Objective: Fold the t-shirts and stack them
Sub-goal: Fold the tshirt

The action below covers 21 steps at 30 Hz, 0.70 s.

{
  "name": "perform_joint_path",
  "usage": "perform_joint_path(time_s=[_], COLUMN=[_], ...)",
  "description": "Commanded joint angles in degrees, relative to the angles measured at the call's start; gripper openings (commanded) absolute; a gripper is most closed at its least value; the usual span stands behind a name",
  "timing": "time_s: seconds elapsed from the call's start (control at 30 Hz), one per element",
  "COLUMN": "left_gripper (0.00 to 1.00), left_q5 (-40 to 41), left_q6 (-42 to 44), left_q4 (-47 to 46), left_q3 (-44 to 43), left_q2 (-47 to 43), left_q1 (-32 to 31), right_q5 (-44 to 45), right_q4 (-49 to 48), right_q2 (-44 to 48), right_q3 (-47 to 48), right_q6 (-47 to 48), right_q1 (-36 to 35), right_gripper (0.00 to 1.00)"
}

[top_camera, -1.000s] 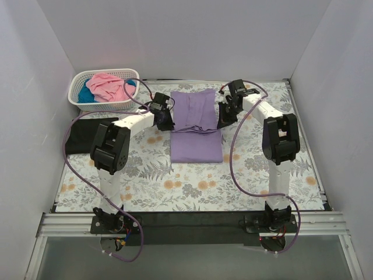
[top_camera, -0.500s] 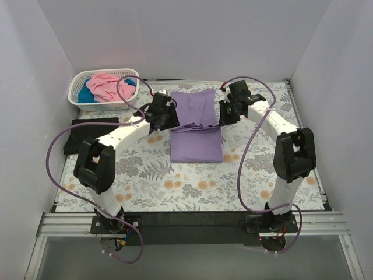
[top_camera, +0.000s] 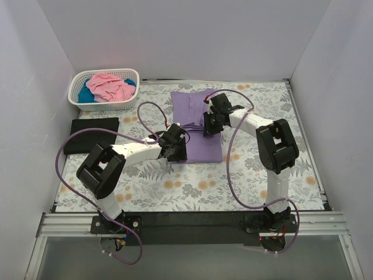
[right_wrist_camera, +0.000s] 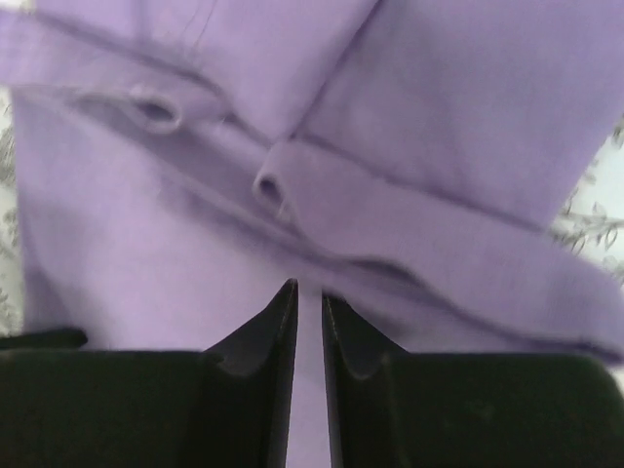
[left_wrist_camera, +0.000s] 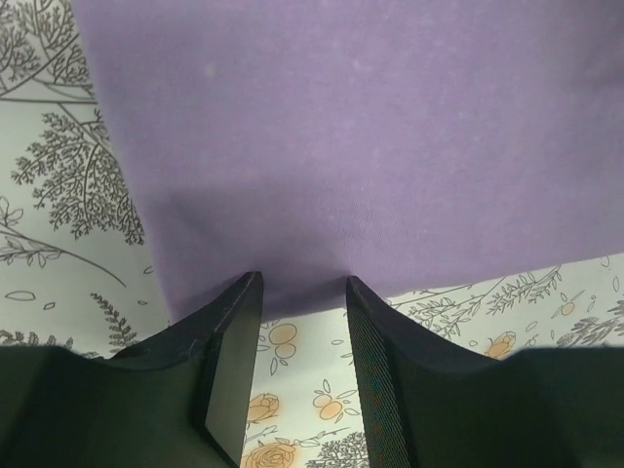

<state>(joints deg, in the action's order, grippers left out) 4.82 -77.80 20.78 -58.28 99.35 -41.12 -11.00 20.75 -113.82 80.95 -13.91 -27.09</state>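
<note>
Lavender t-shirt (top_camera: 201,146) lies mid-table on floral cloth (top_camera: 192,186), part-folded: far portion doubled back over itself w/ a rumpled ridge across the middle, near portion flat. Black t-shirt (top_camera: 92,127) sits folded, well apart to the left. Pink t-shirt (top_camera: 108,86) and teal t-shirt (top_camera: 86,96) are heaped in basket (top_camera: 105,105), far left.

L gripper (left_wrist_camera: 300,288): fingers spread partway, tips at the near hem by its left corner, hem edge running across the gap. Nothing pinched as far as I see.
R gripper (right_wrist_camera: 310,292): fingers nearly together, thin slit only, hanging over the ridge. Fabric shows through the slit, none visibly caught.

Step in hand, my read: take near hem and draw it toward me to smooth out the ridge. Notes for doing it well:
- L: get the lower finger under all plies before closing. A top-ply-only grab would prob. peel the layers apart.
- R: go to near-right corner and open wider first; the slit looks too thin to take the hem.
- Draw both corners level, same pace, else the shirt lands skewed.
- Ridge is lumpy. Flatten it before covering, or the bundle won't stack well on the black one.
</note>
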Motion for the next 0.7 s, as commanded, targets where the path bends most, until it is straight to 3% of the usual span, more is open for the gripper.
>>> perform_joint_path(time_s=[0.0, 0.13, 0.3, 0.43, 0.67], left_gripper=[0.39, 0.38, 0.38, 0.38, 0.38], left_q5=[0.4, 1.2, 0.3, -0.7, -0.3], left_q6=[-1.4, -1.2, -2.7, -4.0, -8.0], left_q4=[0.1, 0.1, 0.1, -0.2, -2.2], left_q3=[3.4, 6.0, 8.9, 11.6, 17.2], left_q2=[-2.8, -4.8, -7.2, -10.4, -21.5], left_q1=[-0.4, -0.4, -0.4, -0.4, -0.4], right_q5=[1.3, 5.4, 0.1, -13.8, -26.7], right_q4=[-6.2, -8.0, -9.8, -19.2, -35.9], right_q2=[-3.1, -7.2, -6.7, 1.0, 17.8], right_q3=[6.0, 13.5, 14.3, 2.7, -23.8], right_q6=[-1.6, -2.2, -4.1, -5.5, -13.4], right_q1=[0.6, 1.9, 2.7, 1.8, 1.4], right_gripper=[0.21, 0.21, 0.21, 0.21, 0.21])
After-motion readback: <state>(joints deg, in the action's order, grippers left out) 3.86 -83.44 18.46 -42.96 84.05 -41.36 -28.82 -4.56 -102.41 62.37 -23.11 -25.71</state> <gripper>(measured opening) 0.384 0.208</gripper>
